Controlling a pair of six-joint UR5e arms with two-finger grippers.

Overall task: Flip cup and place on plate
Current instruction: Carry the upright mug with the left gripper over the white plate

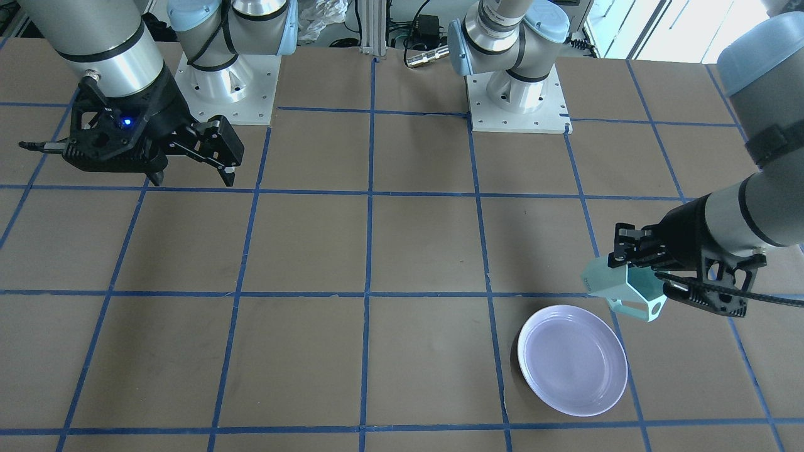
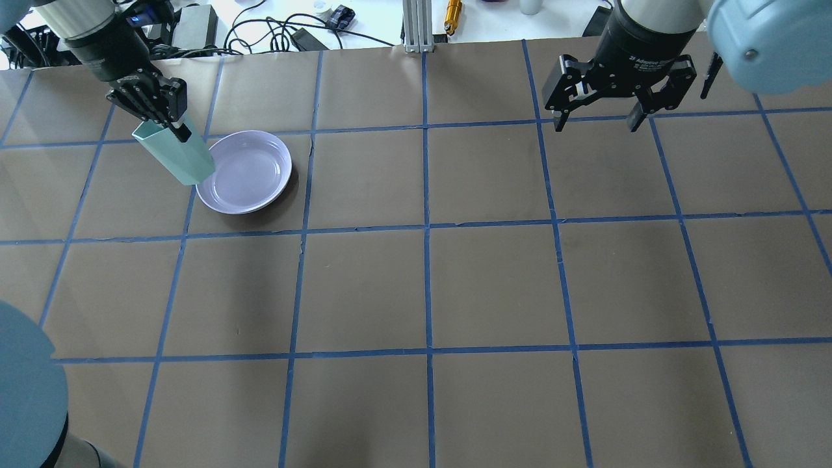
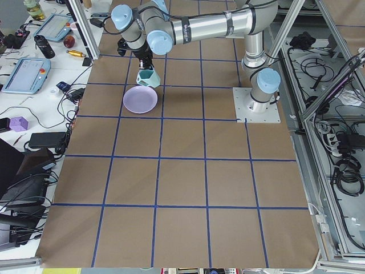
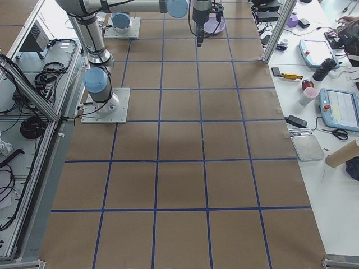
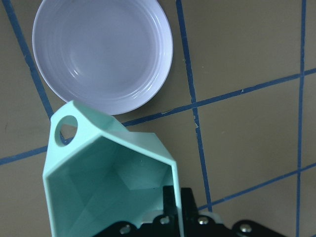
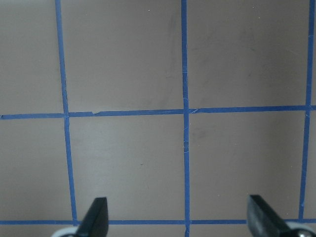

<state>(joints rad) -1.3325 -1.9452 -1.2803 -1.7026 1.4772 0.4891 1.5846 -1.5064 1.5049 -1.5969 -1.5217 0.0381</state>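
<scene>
- Front-facing view: the left gripper (image 1: 619, 251) is clamped on the rim wall of the cup (image 1: 619, 287). The cup hangs tilted above the table (image 1: 377, 251), with its base pointing away from the wrist. The plate (image 1: 572, 360) lies below and just beyond that base, apart from it.
- Same view: the right gripper (image 1: 193, 177) is well apart from both, with its jaws spread and nothing between them.
- Overhead view: the cup's long axis runs diagonally from the left fingertips toward the plate. Its lower end overlaps the near rim in the picture; whether it is truly above the rim cannot be told.
- Exterior left view: the cup is airborne, just beside the plate.
- Exterior right view: the cup is hidden behind the right arm.
- Left wrist view: the mouth faces the camera and one finger (image 5: 171, 205) presses inside the wall. The handle is on the plate side, and the plate is ahead of the fingertips.
- Right wrist view: only taped table shows between the wide-set fingertips.
- Judgement: the left arm is nearer. The next move calls for a short advance and bringing the cup's axis upright.
</scene>
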